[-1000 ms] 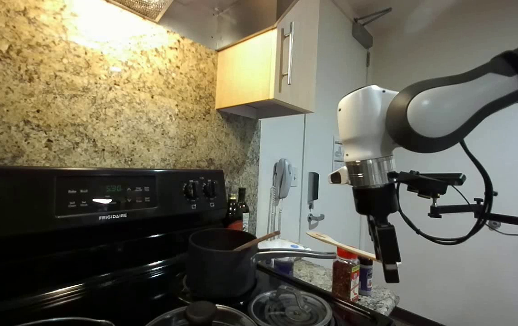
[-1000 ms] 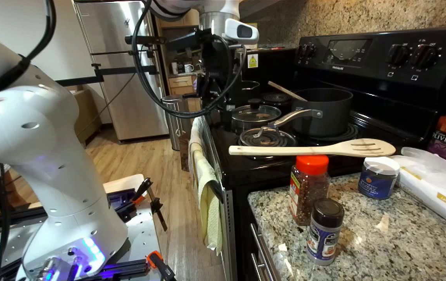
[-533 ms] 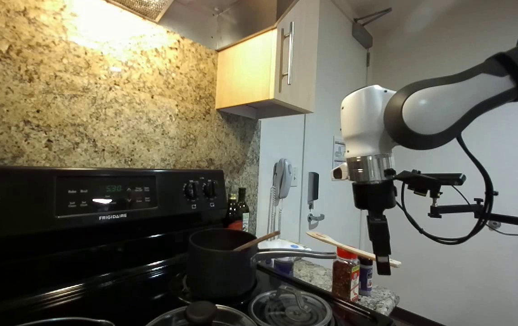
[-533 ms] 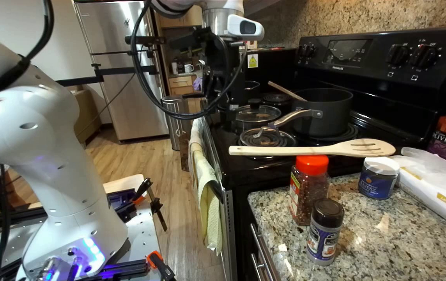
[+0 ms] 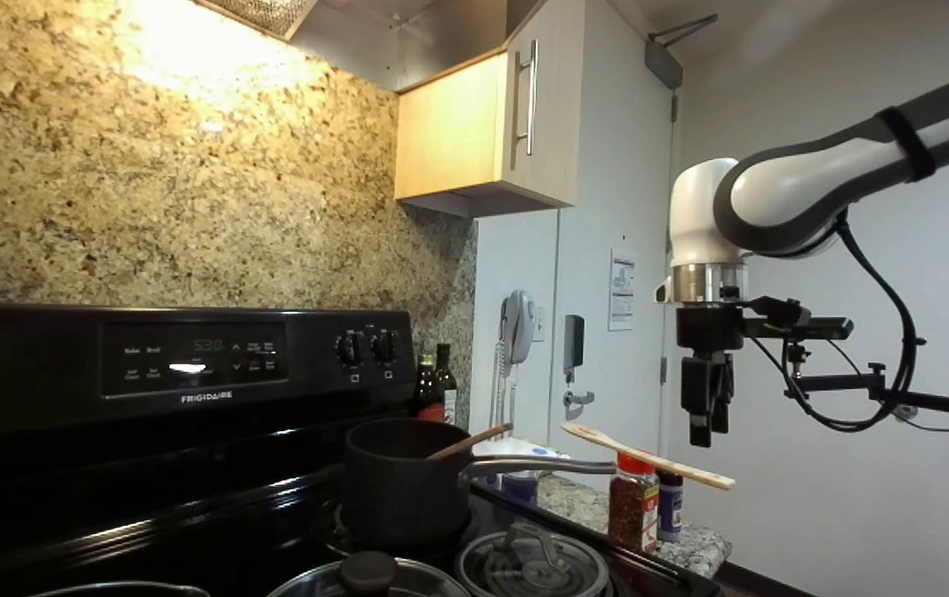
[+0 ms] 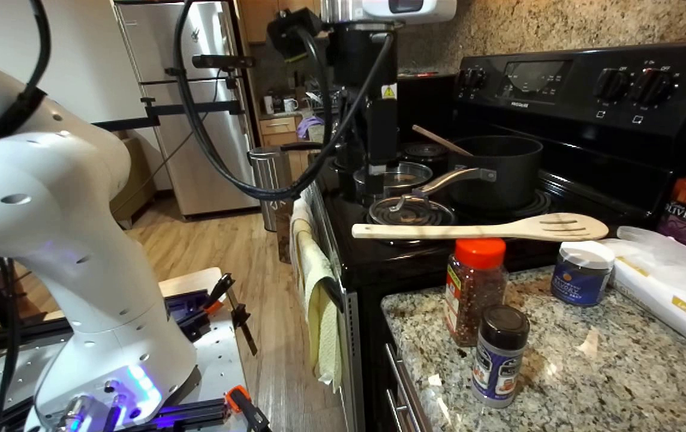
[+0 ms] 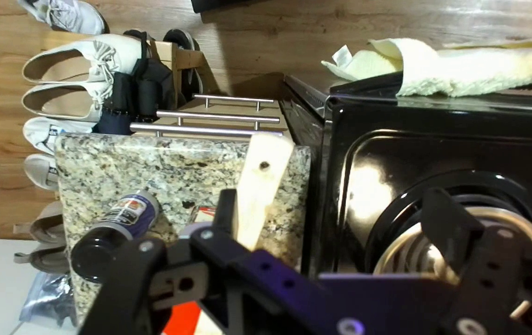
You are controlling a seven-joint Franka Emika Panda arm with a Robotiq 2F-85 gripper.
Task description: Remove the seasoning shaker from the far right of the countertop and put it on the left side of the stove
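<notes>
The hand [image 7: 331, 201] hangs with its fingers wide apart. The shaker [image 6: 499, 355] stands upright near the front edge of the counter [image 6: 601, 375], apart from the stove [image 6: 580, 147]; a spoon [image 6: 480, 231] seems to rest on the red-capped bottle [image 6: 478, 291].

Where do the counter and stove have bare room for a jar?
Bare counter lies between the dark-capped shaker, blue jar and white box. The front corner of the stove, between counter and front burner, also looks bare. Crowded: around the red-capped bottle, with shaker beside it and wooden spoon at its cap; also the black pot and lidded pan.
</notes>
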